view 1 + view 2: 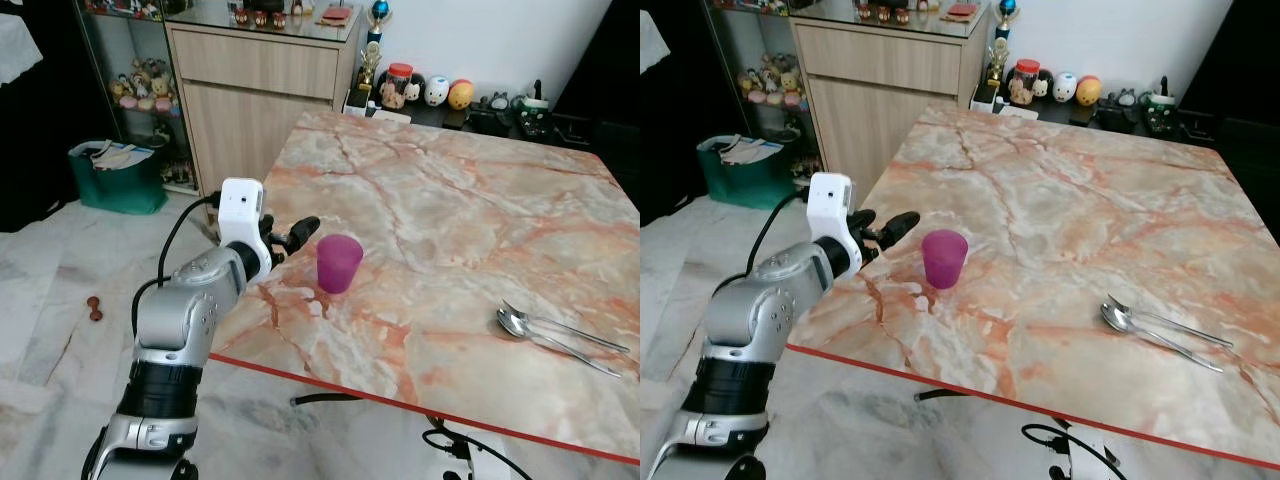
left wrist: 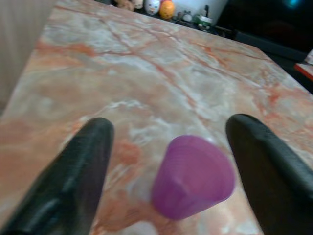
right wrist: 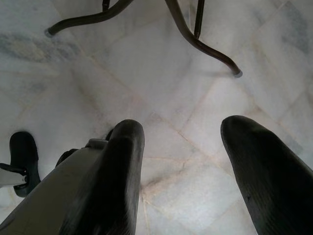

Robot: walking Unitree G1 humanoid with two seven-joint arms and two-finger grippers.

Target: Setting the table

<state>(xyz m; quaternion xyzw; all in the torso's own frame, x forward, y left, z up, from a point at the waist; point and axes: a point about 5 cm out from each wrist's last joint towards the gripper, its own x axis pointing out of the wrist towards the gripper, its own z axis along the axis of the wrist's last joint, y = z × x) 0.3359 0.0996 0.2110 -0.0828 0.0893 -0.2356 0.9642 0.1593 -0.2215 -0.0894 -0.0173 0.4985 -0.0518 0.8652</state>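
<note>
My left end effector (image 2: 168, 161) is spread wide beside the purple cup (image 1: 338, 262), fingers either side and touching nothing. The cup stands upright near the table (image 1: 470, 200) edge closest to me. It looks like light, stiff plastic, likely to tip or skid, so I'd pinch it mid-wall. The marble top looks glossy and slick. A spoon and a fork (image 1: 555, 333) lie well apart on my right. My right end effector (image 3: 181, 166) hangs released over the tiled floor (image 3: 146, 73).
</note>
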